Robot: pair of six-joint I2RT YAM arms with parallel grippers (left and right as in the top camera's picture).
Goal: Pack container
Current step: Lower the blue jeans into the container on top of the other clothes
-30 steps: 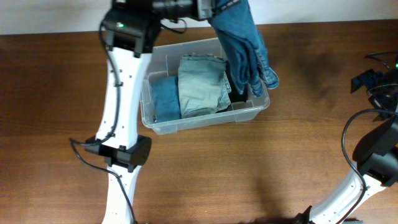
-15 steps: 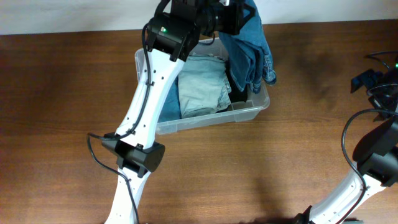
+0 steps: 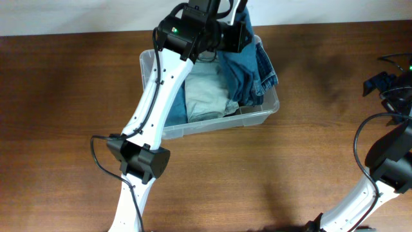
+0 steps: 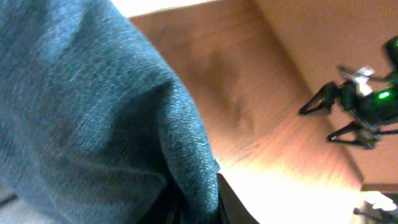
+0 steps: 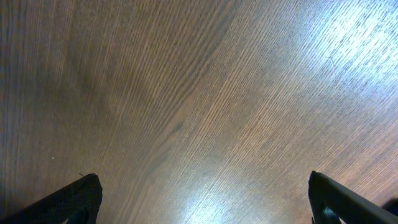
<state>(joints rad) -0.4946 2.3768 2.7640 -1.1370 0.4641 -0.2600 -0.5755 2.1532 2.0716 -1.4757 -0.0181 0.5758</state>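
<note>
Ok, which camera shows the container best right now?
Overhead: the clear container shows nearly whole, partly covered by the left arm and a denim garment. The left wrist view sees mostly that garment and table; the right wrist view only table.

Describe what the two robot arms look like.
The left arm and right arm share white tubular links and black joint housings. A black cable loops at the left elbow, a green light glows near its wrist. The right fingers are black.

Brown wooden table (image 3: 309, 161); white wall (image 3: 64, 16) along far edge.
</note>
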